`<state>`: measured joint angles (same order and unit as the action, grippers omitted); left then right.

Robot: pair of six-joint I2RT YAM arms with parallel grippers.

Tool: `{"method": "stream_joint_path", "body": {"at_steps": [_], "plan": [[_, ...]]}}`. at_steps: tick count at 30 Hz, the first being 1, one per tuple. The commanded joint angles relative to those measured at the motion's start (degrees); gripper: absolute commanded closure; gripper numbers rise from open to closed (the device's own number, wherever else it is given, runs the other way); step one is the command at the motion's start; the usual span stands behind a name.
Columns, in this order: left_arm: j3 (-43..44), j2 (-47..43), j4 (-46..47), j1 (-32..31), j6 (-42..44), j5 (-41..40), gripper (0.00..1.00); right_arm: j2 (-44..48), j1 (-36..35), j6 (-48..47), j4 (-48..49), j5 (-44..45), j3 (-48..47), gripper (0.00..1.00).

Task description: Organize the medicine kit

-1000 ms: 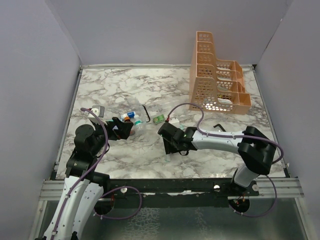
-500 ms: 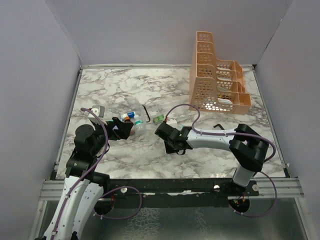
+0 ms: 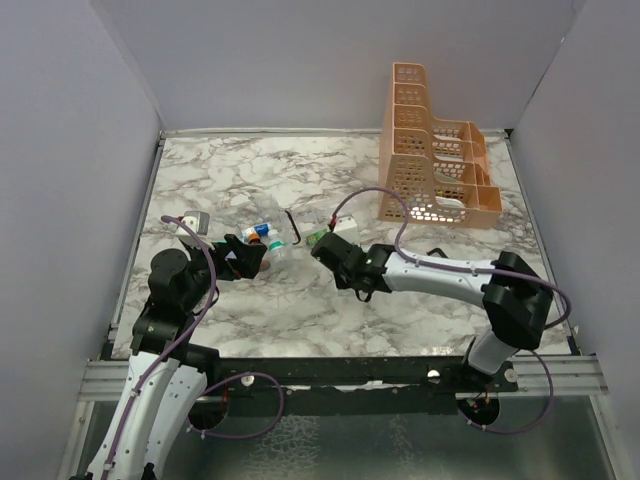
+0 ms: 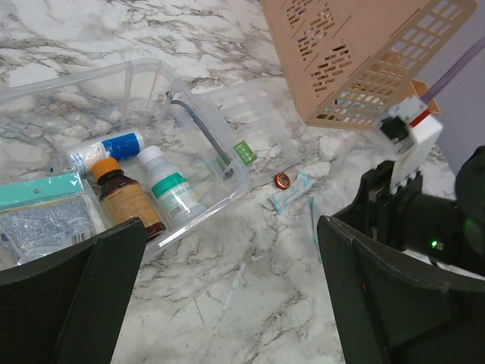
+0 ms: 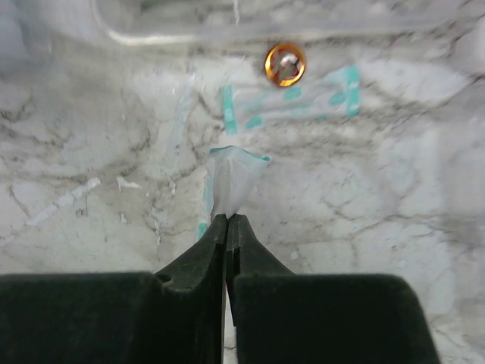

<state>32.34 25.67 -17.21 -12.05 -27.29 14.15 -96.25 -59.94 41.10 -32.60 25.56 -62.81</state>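
The medicine kit is a clear open box with a black handle. It holds a brown bottle, a white bottle, a blue-labelled roll and a teal-topped bag. My left gripper hangs open over bare marble just in front of the kit. My right gripper is shut on a thin white packet with teal edges, holding it by one end just right of the kit. In the top view the right gripper sits by the kit.
A second teal-edged packet, a small copper disc and a thin strip lie on the marble ahead of my right gripper. A small green piece lies by the handle. The orange perforated rack stands at the back right.
My right gripper has shut on the white packet and moved up and toward the back of the table. The left arm has not moved.
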Motion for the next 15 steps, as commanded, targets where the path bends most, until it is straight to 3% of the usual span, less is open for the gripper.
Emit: {"method": "stream_joint_path", "body": {"at_steps": [1, 6, 8, 15], "plan": [[0.5, -0.5, 1.2, 0.3, 0.4, 0.3, 0.01, 4.8, 3.3, -9.4, 2.2, 12.9, -3.5, 0.99], [0.4, -0.4, 1.2, 0.2, 0.4, 0.3, 0.01, 7.4, 6.5, -25.8, 16.5, 20.2, -2.2, 0.99], [0.4, -0.5, 1.2, 0.2, 0.4, 0.3, 0.01, 7.4, 9.2, -32.2, 24.5, 17.8, -1.4, 0.99], [0.5, -0.5, 1.1, 0.3, 0.4, 0.4, 0.01, 2.6, 17.4, -45.9, 38.6, 4.9, 0.4, 0.99]]}}
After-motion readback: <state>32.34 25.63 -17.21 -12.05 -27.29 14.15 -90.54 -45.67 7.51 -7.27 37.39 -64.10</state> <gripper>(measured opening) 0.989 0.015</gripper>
